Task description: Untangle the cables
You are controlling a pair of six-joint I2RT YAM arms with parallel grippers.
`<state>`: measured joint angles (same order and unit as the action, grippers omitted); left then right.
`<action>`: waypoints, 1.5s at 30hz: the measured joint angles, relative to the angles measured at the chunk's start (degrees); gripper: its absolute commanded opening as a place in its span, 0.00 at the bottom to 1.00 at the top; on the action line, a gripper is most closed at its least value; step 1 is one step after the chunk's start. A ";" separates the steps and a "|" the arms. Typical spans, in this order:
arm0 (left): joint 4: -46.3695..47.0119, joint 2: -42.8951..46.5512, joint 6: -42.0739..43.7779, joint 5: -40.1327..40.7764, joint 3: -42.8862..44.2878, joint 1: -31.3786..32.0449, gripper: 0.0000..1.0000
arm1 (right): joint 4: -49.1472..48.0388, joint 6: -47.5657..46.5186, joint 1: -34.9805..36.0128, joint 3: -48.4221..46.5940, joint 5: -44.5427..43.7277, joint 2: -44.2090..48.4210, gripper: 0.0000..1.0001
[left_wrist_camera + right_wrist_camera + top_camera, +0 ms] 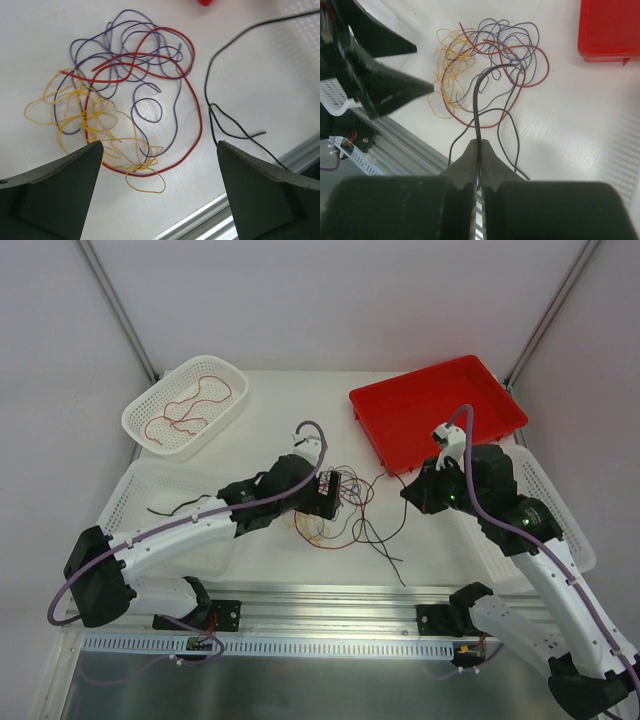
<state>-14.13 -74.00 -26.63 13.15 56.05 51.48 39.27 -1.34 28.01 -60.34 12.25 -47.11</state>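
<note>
The black cable [476, 100] is being pinched by the right hand [480, 144] to free it from the tangle [490, 50], the left hand [160, 146] being held spread.

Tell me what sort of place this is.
Probably a robotics lab bench: arms bolted to a metal rail, white screens around the table, a red tray and basket set out.

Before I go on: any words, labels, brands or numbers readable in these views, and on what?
None readable.
No print shows on the red tray, white basket or cables.
The small circuit board in the right wrist view is too small and blurred to read.
</note>
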 measured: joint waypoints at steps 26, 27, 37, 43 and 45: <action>31.04 -7.06 27.56 -16.04 -5.79 16.87 0.46 | -4.61 8.41 0.00 1.77 5.22 0.37 0.01; 31.15 -7.26 27.98 -16.06 -5.33 17.16 0.37 | -4.61 8.41 0.00 1.92 5.20 0.48 0.01; 31.04 -5.97 35.17 -15.34 -3.45 17.18 0.00 | -4.61 7.43 0.00 2.10 3.39 2.60 0.71; 28.96 -2.51 40.35 -11.50 0.96 17.20 0.00 | -2.80 4.33 0.00 1.92 -0.33 5.97 0.96; 28.39 -1.51 41.99 -9.92 2.73 17.20 0.00 | -2.12 3.65 0.00 1.68 -1.97 7.19 0.99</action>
<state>14.26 -75.50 15.35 3.22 58.78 68.69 37.15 2.31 28.01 -58.65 10.28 -39.92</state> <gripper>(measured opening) 0.016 0.967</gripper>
